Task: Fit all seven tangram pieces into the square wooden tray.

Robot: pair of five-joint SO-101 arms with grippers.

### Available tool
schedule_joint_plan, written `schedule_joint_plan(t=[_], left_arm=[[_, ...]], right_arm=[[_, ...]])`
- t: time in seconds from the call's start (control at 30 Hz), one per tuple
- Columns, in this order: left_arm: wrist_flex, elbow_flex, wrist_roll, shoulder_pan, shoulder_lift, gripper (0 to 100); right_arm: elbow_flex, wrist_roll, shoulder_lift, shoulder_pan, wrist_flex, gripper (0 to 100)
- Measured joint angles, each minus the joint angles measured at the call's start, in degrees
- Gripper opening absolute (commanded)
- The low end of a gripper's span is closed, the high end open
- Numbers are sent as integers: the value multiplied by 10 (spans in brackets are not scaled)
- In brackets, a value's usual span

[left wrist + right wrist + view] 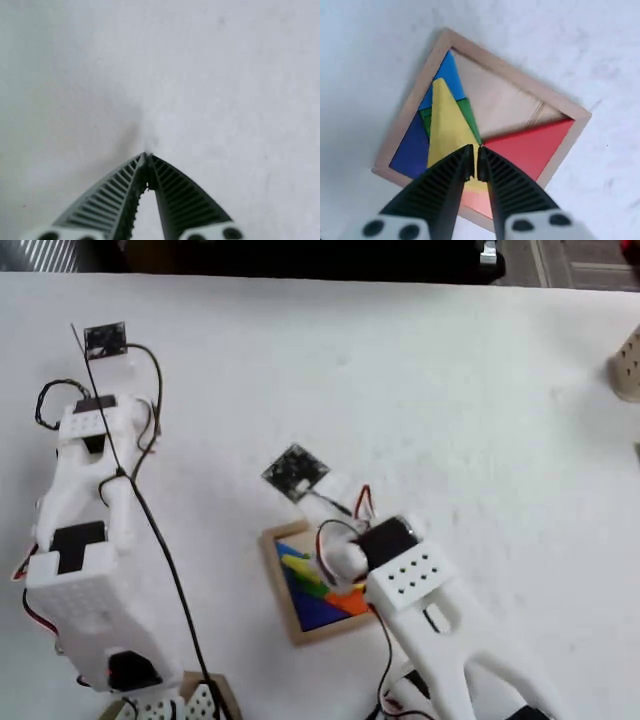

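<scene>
— Starting from the left side of the desk (pixel 450 390)?

— White plastic left arm (pixel 85 540) there, blocky and smooth, with one thin black cable (pixel 160 550) trailing along it. At its end the left gripper (pixel 146 160), pinched shut: two ribbed grey fingers (pixel 110 200) meeting tip to tip, nothing between them (just matte white desk beneath).

— And toward the middle?

— One square wooden tray (pixel 283 590), near the desk's front edge, about midway along, turned a little askew. Pale wood rim, smooth bare floor (pixel 505 100) in one large patch. Six flat coloured pieces counted inside: one light blue piece (pixel 450 75), one yellow triangle (pixel 447 125), one green piece (pixel 467 112), one dark blue piece (pixel 412 150), one red triangle (pixel 530 147), one orange piece (pixel 472 200). Yellow long and pointed, lying over the green (green peeking out on both sides).

— Anything above the tray?

— The right gripper (pixel 476 155), right over it, two ribbed black fingers (pixel 445 190) closed almost tip to tip, empty, above the seam between yellow and red. Touching or not, cannot tell. Behind it the right arm (pixel 440 620), white plastic with a dotted plate.

— Far right?

— One beige perforated block (pixel 628 365) at the desk's right edge.
</scene>
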Motion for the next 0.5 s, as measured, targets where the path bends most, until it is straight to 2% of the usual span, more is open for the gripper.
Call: schedule_joint_plan(t=[0.2,0.5], left_arm=[[0,0,0,0,0,24],[0,0,0,5,0,24]], right_arm=[[5,9,-16,-4,19,18],[5,9,-17,105,19,18]])
